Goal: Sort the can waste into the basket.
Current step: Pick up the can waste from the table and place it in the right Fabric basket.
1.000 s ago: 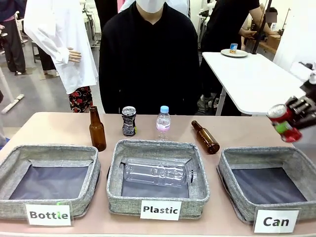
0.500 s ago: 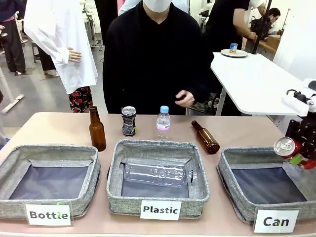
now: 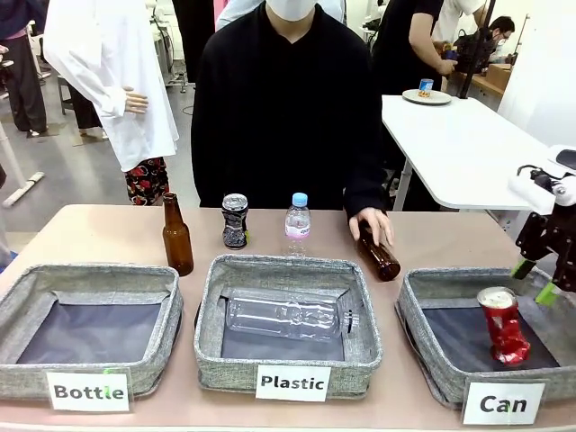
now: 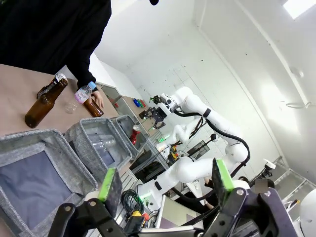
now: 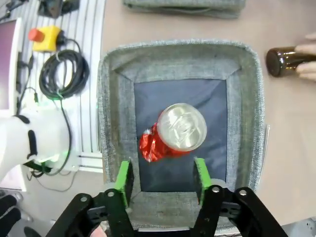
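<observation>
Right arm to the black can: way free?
Probably, from above. The right gripper hangs open over the Can basket; the black can stands upright with space around it. The person's hand on the lying bottle sits along the path.

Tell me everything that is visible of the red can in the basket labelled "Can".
The red can is a slim metal drink can, red with small white marks and a round silver top. Its body looks dented and crumpled, mostly towards the lower end. It is inside the basket labelled "Can", nearly upright and leaning a little, with its lower end at the dark lining. Nothing grips it: the right tool hangs open above it, apart from it.
</observation>
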Available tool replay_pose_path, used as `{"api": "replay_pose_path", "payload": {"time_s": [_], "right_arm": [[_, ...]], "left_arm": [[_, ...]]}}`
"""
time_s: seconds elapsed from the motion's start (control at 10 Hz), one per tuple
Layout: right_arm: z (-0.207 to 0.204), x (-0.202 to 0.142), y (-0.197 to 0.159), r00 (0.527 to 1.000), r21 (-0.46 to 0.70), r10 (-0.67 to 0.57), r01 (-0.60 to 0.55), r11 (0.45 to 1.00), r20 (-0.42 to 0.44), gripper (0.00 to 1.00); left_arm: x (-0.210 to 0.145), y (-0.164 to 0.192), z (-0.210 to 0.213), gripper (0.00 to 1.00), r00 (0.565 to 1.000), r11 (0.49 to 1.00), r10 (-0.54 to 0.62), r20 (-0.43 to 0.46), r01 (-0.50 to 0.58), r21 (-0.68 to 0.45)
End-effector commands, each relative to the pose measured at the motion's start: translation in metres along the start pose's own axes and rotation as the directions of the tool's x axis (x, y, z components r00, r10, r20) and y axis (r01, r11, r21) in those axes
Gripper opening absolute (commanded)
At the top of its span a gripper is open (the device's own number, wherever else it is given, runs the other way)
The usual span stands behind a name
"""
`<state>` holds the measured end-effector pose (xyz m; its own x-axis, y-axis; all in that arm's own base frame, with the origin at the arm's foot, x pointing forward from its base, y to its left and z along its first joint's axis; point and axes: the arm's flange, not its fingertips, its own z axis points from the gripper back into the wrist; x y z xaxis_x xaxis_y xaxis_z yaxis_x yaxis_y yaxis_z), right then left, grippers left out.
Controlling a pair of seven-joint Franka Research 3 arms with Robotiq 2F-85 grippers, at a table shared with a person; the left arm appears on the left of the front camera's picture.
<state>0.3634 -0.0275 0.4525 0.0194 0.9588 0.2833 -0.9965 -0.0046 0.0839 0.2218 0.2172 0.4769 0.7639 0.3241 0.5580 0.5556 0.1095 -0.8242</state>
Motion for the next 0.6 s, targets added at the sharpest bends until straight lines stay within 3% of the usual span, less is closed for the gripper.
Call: {"api": "replay_pose_path", "payload": {"time_s": [0.0, 0.2, 0.3, 0.4, 0.5], "right_arm": [[0.001, 0.002, -0.009, 1.0, -0.001, -0.024, 0.024, 1.0, -0.011, 1.0], [0.003, -0.002, -0.015, 0.999, 0.015, -0.037, 0.036, 0.999, 0.024, 1.0], [0.007, -0.004, -0.02, 0.995, 0.041, -0.049, 0.046, 0.998, 0.092, 1.0], [0.013, -0.005, -0.027, 0.97, 0.08, -0.082, 0.065, 0.995, 0.23, 1.0], [0.022, -0.002, -0.034, 0.869, 0.145, -0.196, 0.145, 0.979, 0.454, 1.0]], "left_arm": [[-0.001, -0.001, -0.001, 0.96, 1.0, 1.0, -0.017, 0.011, 0.018, -0.007], [-0.001, -0.001, -0.001, 0.96, 1.0, 1.0, -0.017, 0.011, 0.018, -0.007], [-0.001, -0.001, -0.001, 0.96, 1.0, 1.0, -0.017, 0.011, 0.018, -0.007], [-0.001, -0.001, -0.001, 0.96, 1.0, 1.0, -0.017, 0.011, 0.018, -0.007], [-0.001, -0.001, -0.001, 0.96, 1.0, 1.0, -0.017, 0.011, 0.018, -0.007]]}}
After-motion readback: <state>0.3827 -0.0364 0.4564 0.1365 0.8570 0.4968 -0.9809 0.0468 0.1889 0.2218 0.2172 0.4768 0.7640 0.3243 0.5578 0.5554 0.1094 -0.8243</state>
